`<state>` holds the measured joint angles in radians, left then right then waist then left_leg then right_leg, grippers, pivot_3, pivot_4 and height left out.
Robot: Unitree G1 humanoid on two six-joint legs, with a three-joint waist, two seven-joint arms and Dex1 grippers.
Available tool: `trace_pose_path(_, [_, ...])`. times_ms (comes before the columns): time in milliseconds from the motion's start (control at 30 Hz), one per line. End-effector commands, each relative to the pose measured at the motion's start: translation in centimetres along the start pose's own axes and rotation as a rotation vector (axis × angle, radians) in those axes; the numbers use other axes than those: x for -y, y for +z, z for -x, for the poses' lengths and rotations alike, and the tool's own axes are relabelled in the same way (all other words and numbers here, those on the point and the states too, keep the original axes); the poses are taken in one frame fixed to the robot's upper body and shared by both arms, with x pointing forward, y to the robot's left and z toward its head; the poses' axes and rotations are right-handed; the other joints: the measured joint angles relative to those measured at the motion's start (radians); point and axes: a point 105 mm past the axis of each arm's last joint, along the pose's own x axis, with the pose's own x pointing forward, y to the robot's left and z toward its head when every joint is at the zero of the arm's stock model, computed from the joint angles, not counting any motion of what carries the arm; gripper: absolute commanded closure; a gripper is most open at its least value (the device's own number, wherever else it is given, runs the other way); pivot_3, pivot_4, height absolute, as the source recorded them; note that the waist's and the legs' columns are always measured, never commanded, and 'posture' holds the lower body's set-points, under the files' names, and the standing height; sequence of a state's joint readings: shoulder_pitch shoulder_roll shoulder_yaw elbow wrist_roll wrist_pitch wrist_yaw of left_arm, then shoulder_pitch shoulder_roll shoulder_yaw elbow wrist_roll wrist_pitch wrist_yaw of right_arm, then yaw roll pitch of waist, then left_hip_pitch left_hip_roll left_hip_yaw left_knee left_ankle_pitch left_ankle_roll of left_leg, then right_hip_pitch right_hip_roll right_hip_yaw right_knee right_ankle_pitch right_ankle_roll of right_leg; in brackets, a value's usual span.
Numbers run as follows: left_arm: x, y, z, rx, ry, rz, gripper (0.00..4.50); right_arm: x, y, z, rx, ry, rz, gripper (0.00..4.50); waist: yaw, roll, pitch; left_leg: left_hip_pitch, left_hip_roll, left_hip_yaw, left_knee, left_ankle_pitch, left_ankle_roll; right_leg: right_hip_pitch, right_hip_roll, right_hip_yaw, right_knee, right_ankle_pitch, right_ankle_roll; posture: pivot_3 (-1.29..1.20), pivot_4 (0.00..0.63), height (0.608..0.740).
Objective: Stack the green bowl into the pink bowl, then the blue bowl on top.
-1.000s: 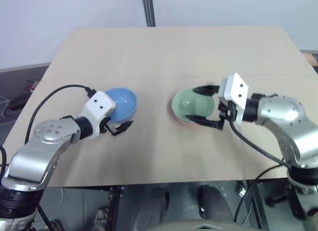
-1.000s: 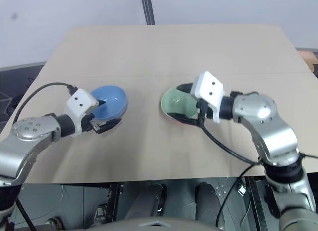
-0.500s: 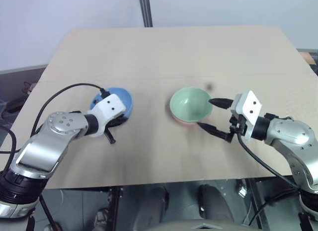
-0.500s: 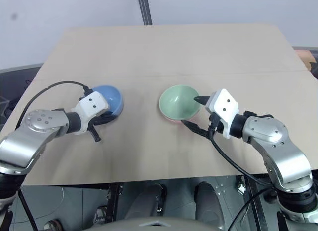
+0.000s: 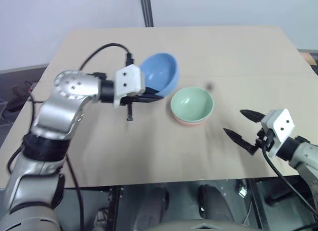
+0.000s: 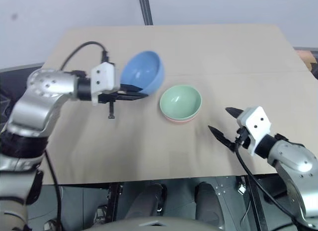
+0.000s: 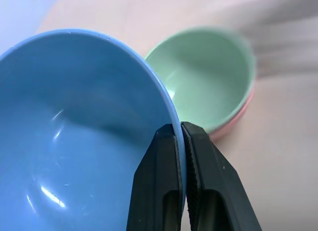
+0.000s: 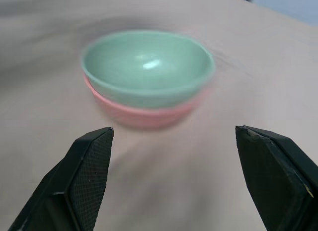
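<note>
On the wide beige tabletop (image 5: pixel 208 52) we see the smooth mint-green bowl (image 5: pixel 192 104) nested in the salmon-pink bowl (image 5: pixel 191 122). Our left gripper (image 5: pixel 149 98) pinches the tilted sky-blue bowl (image 5: pixel 159 74) by 1 rim; it may slip. Our right gripper (image 5: pixel 242 125) stands spread, empty.

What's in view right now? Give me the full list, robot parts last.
blue bowl: one, sky blue, lifted and tilted, left of the stack, pinched at the rim
green bowl: one, mint green, nested in the pink bowl
pink bowl: one, salmon pink, on the table under the green bowl
table: one, tan
pole: one, dark, behind the table
left gripper: shut on the blue bowl's rim
right gripper: open, empty, right of the stack
</note>
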<state>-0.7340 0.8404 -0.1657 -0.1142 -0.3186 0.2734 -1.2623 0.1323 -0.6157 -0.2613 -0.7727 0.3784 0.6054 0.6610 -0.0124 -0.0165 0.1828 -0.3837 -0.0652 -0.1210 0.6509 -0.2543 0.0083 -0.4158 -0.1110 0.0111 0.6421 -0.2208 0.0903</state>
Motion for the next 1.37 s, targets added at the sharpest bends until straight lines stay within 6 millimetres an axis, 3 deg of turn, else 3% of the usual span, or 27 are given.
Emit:
trace_pose_path(33, [-0.2,1.3,-1.6,0.074,-0.155,-0.086,4.46,0.0,1.4,0.9,0.053,-0.059,0.059,0.39,-0.003,0.000,0.000,0.000,0.000,0.000,0.001,0.000,0.000,0.001,0.000,0.000,0.000,0.000,0.000,0.00,0.150,0.740])
trace_pose_path(267, [0.3,1.2,-5.9,0.122,-0.365,-0.173,4.46,-0.4,1.4,1.1,0.047,-0.091,0.070,0.39,-0.003,0.000,0.000,0.000,0.000,0.000,0.002,0.000,0.000,0.001,0.000,0.000,0.000,0.000,0.001,0.00,0.150,0.740])
trace_pose_path(400, [0.3,0.6,-6.7,0.118,-0.383,-0.196,3.01,-0.5,1.5,1.1,0.047,-0.096,0.073,0.39,-0.006,0.000,0.000,0.000,0.000,0.000,0.002,0.000,0.000,0.001,0.001,0.001,0.000,0.000,0.001,0.00,0.150,0.740])
trace_pose_path(600, [-0.8,1.7,-5.7,0.172,-0.290,-0.122,0.13,-0.6,1.2,1.0,0.041,-0.082,0.068,0.39,-0.002,0.000,0.000,0.000,0.000,0.000,0.003,0.000,0.000,0.001,0.001,0.001,0.000,0.000,0.001,0.00,0.150,0.740])
trace_pose_path(800, [-1.3,1.9,-1.8,0.234,-0.077,0.101,0.05,-0.6,0.8,0.5,0.039,0.008,0.052,0.39,-0.022,0.000,0.000,0.001,0.001,0.000,0.002,0.000,0.000,0.001,0.002,0.002,0.001,0.000,0.001,0.00,0.150,0.740])
trace_pose_path(1067, [1.9,-1.4,2.3,0.213,0.249,0.327,0.02,1.9,0.5,-0.7,0.087,0.075,-0.005,0.19,-0.020,0.000,0.000,0.004,0.005,-0.002,0.002,0.000,0.000,0.001,0.003,0.004,0.001,0.001,0.000,0.00,0.150,0.740])
trace_pose_path(1100, [2.4,-1.8,3.0,0.210,0.283,0.363,0.02,2.2,0.4,-0.6,0.087,0.077,-0.008,0.19,0.003,0.000,0.000,0.003,0.004,-0.002,0.002,0.000,0.000,0.001,0.003,0.004,0.002,0.001,0.000,0.00,0.150,0.740])
trace_pose_path(1200, [3.9,-2.8,4.9,0.171,0.330,0.426,0.02,2.9,0.1,0.6,0.062,0.084,-0.009,0.19,-0.002,0.000,0.000,0.003,0.004,0.000,0.002,0.000,0.000,0.002,0.003,0.003,0.001,0.002,-0.001,0.00,0.150,0.740])
trace_pose_path(1367, [5.4,-3.4,5.7,0.126,0.325,0.476,0.02,3.3,-0.3,2.3,0.027,0.080,-0.014,0.19,0.002,0.000,0.000,0.003,0.005,0.001,0.001,-0.001,0.000,0.002,0.003,0.003,0.000,0.002,-0.001,0.00,0.150,0.740])
